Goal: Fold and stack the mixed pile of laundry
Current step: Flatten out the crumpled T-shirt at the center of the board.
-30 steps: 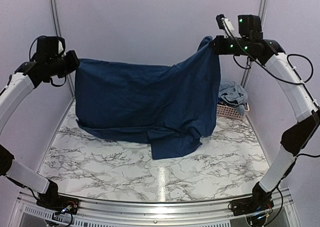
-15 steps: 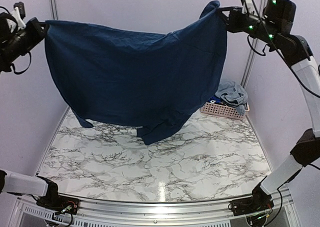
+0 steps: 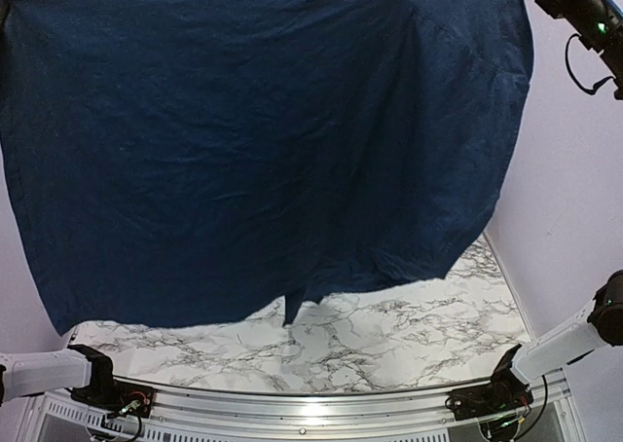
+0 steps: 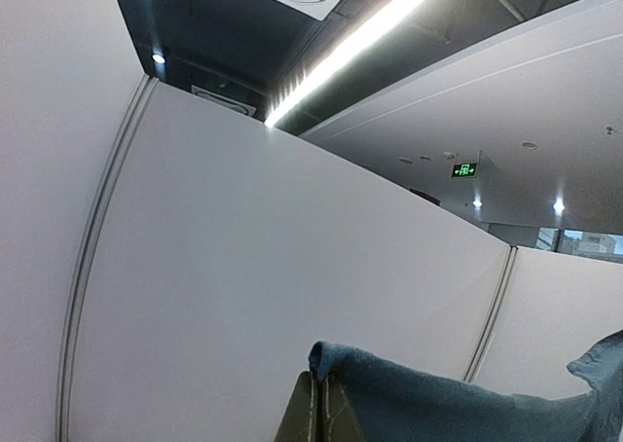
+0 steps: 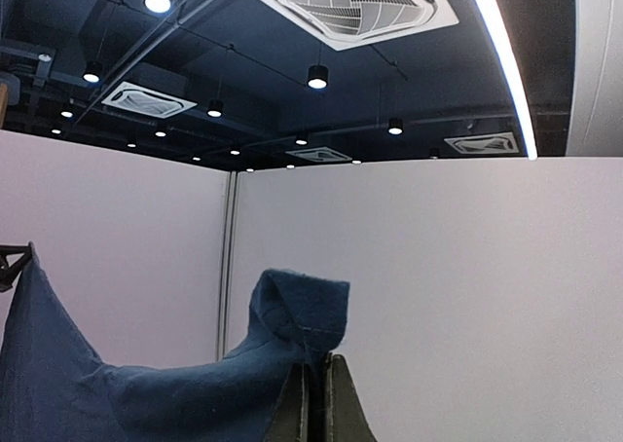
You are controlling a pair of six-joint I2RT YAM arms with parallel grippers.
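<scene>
Hanging higher than before, navy shirt (image 3: 253, 150) clears table (image 3: 389, 335); left gripper (image 4: 319, 415), right gripper (image 5: 318, 403) clamp its corners.

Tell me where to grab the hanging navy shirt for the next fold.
Grip the lower hem near an outer corner, coming from the near side. The navy shirt hangs spread flat, both jaws shut on its top corners, so the hem is the free edge, hanging lowest. One top corner would likely need releasing first.
</scene>
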